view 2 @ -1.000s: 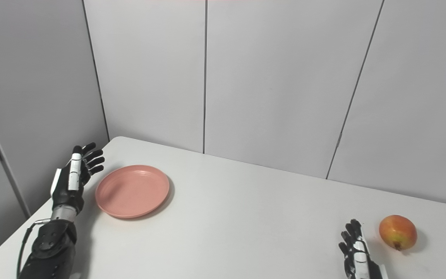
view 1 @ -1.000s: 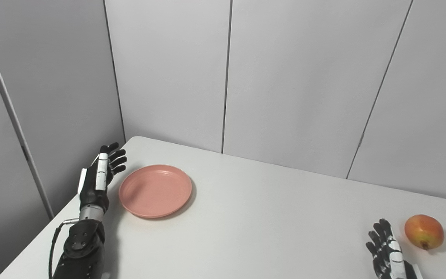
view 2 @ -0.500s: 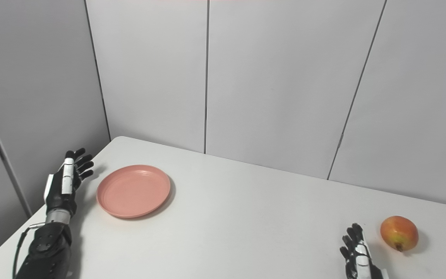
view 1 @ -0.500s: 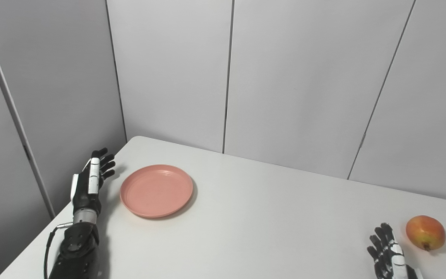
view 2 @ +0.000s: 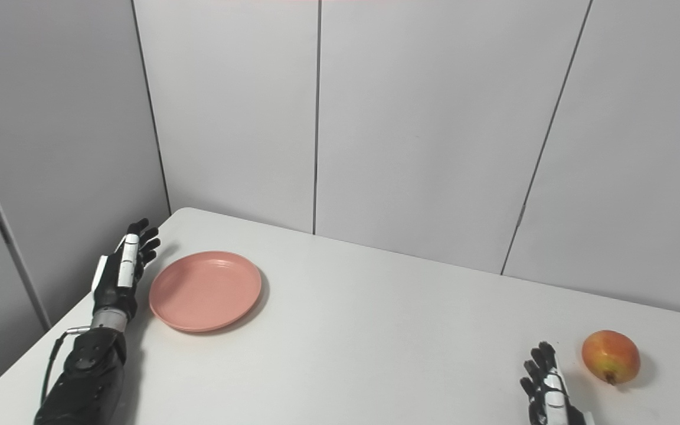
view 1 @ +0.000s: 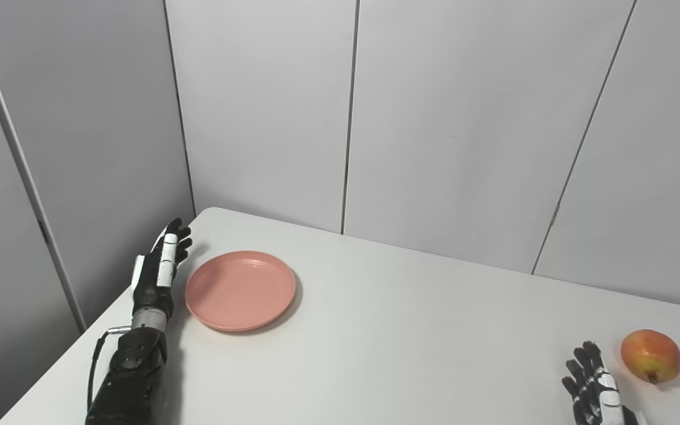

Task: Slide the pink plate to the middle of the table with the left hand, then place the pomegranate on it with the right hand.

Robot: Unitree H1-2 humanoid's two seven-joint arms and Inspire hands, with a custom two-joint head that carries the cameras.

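The plate (view 1: pixel 240 290) lies near the bench's (view 1: pixel 411 342) far left corner, not yet slid to the middle. The left hand (view 1: pixel 157 274) stands just beside its left rim, fingers apart and empty; contact cannot be told. The pomegranate (view 1: pixel 650 355) sits far right, untouched, with the right hand (view 1: pixel 594 392) near it, fingers spread, holding nothing. Both steps remain. I judge the wide bare middle gives ample sliding room, while the left edge is close behind the hand.

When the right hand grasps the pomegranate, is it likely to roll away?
Probably a little: the pomegranate is rounded and lies free on the smooth table, so a nudge from the open right hand could roll it. Its slightly oval shape might limit that.
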